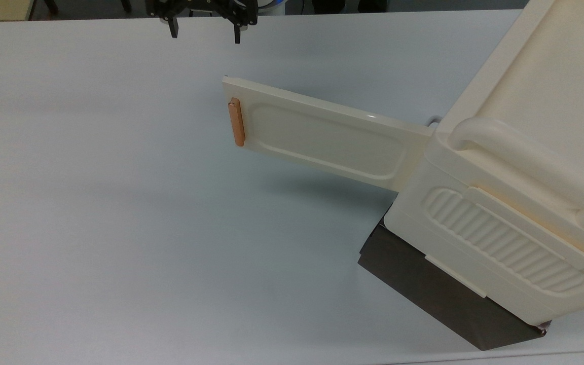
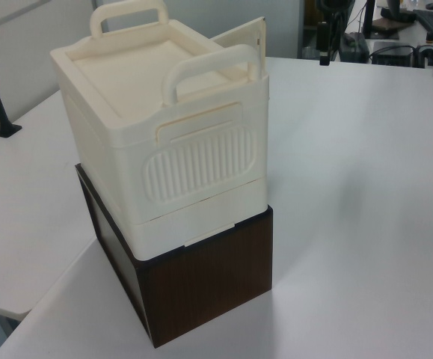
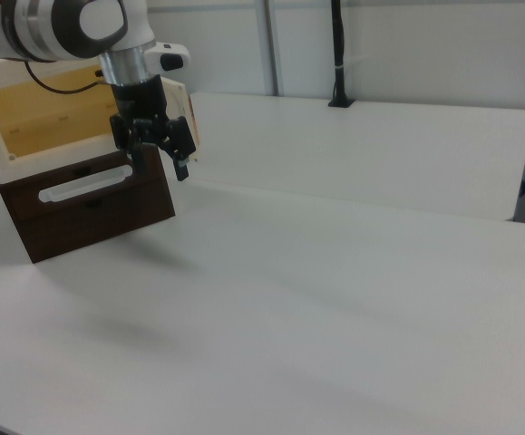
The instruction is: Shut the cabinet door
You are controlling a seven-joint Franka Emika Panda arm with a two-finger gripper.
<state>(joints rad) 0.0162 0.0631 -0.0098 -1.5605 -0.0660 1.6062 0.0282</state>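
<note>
top view looks down on the cabinet (image 1: 515, 203); left view stands close beside it; right view faces it across the table (image 3: 335, 299).

Pincer (image 1: 204, 30) pointing down, fingers (image 1: 173, 28) spread apart, holding nothing, white arm (image 3: 81, 23) above it

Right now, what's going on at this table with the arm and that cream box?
The cabinet sits on a dark brown base on the white table, and the cabinet door is swung wide open, its copper handle at the free end. The gripper hangs open above the table, beyond the door's free end toward the top view's upper edge, touching nothing. The door has not been closed yet.
</note>
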